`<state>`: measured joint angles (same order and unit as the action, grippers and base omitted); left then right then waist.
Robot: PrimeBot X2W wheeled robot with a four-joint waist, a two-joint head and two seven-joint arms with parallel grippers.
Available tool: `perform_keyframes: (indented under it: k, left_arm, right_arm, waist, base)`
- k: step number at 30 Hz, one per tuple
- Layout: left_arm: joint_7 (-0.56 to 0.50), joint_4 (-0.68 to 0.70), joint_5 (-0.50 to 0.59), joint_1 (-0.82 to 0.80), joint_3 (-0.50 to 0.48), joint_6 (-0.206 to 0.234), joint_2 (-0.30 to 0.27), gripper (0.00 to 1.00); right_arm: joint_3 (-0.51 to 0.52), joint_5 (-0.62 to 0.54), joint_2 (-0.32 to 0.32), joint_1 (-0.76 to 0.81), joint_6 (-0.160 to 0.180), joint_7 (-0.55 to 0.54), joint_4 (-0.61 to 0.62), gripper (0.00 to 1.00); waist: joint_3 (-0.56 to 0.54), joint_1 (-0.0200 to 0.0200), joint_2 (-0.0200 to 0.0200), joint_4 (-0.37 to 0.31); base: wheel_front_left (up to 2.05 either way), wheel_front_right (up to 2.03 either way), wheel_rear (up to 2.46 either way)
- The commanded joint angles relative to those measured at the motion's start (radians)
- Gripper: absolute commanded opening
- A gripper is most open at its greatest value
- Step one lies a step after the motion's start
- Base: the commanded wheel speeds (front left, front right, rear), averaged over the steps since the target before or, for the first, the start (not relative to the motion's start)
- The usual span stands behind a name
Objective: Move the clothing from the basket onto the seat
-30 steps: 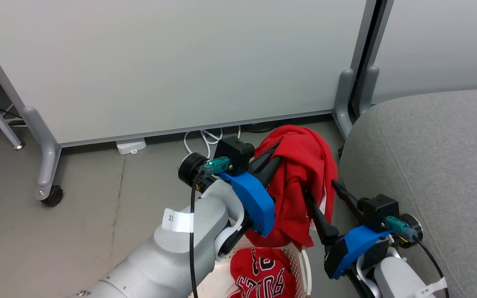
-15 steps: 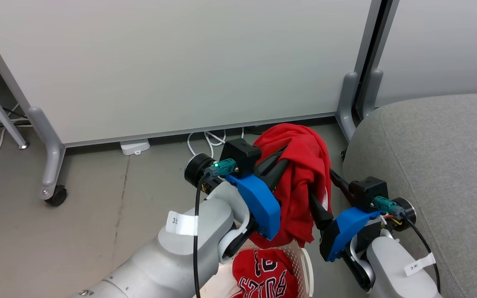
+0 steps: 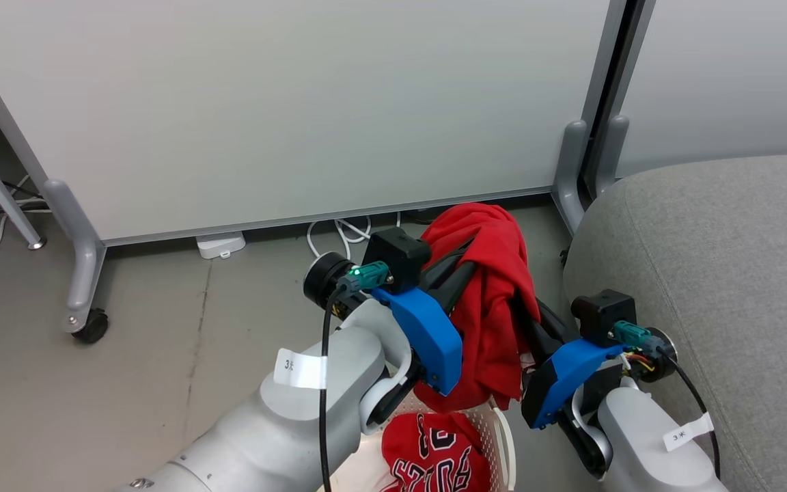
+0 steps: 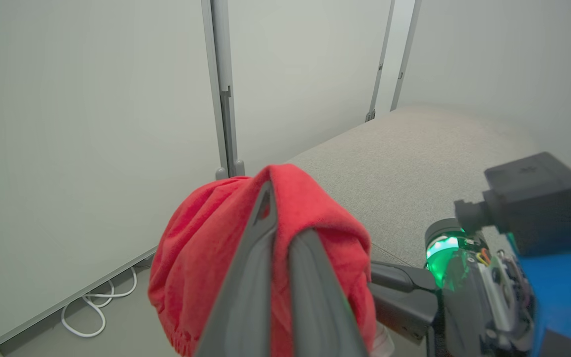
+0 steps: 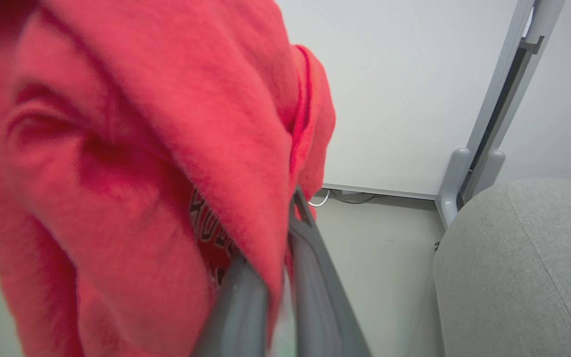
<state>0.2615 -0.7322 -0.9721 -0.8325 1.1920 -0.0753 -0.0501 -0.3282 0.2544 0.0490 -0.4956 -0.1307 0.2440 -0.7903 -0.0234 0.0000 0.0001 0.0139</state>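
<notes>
A lettered red shirt [image 3: 496, 287] hangs above the basket [image 3: 492, 427], bunched over both pairs of fingers. My left gripper [image 3: 470, 254] is shut on its upper fold; in the left wrist view the shirt [image 4: 201, 258] drapes over that gripper [image 4: 283, 218]. To the shirt's right, my right gripper [image 3: 529, 311] is shut on its lower side. The right wrist view shows the cloth [image 5: 117, 173] pinched in that gripper [image 5: 280, 238]. A red jersey [image 3: 434, 458] with black-and-white lettering lies in the cream perforated basket. The grey seat [image 3: 721, 260] sits just right of my right arm.
White partition panels [image 3: 298, 102] stand behind, on grey feet with a castor [image 3: 86, 324]. White cables [image 3: 339, 232] and a white power strip [image 3: 219, 244] lie on the grey floor at the panel's foot. A gap between panels [image 3: 595, 137] meets the seat's corner.
My right gripper's fingers, spread apart a second ago, have shut on the red shirt and shifted left toward it. The left gripper keeps its hold. The camera has shifted a little.
</notes>
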Motion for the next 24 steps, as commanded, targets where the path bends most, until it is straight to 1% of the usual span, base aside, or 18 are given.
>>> perform_keyframes:
  k: [1, 15, 16, 18, 19, 20, 24]
  left_arm:
    - [0.005, -0.003, 0.004, -0.006, -0.006, 0.003, 0.0, 0.0]
    - [0.005, -0.006, 0.017, 0.005, -0.02, 0.004, 0.0, 0.0]
    - [0.005, -0.007, 0.017, 0.006, -0.021, 0.003, 0.0, 0.18]
    - [0.005, -0.009, 0.016, 0.008, -0.021, 0.0, 0.0, 0.64]
    - [0.005, -0.009, 0.016, 0.008, -0.02, -0.001, 0.0, 0.96]
    - [0.005, -0.01, 0.016, 0.007, -0.021, 0.0, 0.0, 1.0]
    - [0.005, -0.013, 0.015, 0.008, -0.022, 0.0, 0.0, 1.0]
  right_arm:
    - [-0.005, 0.009, 0.003, -0.015, 0.0, 0.007, -0.007, 0.0]
    - [-0.017, 0.026, 0.003, -0.019, 0.0, 0.019, -0.021, 0.0]
    - [-0.018, 0.027, 0.003, -0.02, 0.0, 0.019, -0.022, 0.0]
    - [-0.018, 0.028, 0.003, -0.021, 0.0, 0.02, -0.022, 0.0]
    - [-0.018, 0.028, 0.003, -0.021, 0.0, 0.021, -0.023, 0.0]
    - [-0.017, 0.028, 0.003, -0.022, 0.0, 0.021, -0.024, 0.0]
    - [-0.015, 0.027, 0.003, -0.023, 0.0, 0.021, -0.027, 0.0]
  waist:
    - [0.0, 0.0, -0.0001, -0.002]
    - [0.0, 0.0, -0.0001, -0.008]
    - [0.001, 0.0, -0.0001, -0.008]
    - [0.001, 0.0, -0.0001, -0.008]
    - [0.001, 0.0, -0.0001, -0.008]
    - [0.001, 0.0, -0.0001, -0.007]
    - [0.002, 0.0, -0.0001, -0.007]
  base:
    - [0.0, 0.0, 0.0]
    - [0.0, 0.0, 0.0]
    - [0.0, 0.0, 0.0]
    - [0.0, 0.0, 0.0]
    - [0.0, 0.0, 0.0]
    - [0.0, 0.0, 0.0]
    - [0.0, 0.0, 0.0]
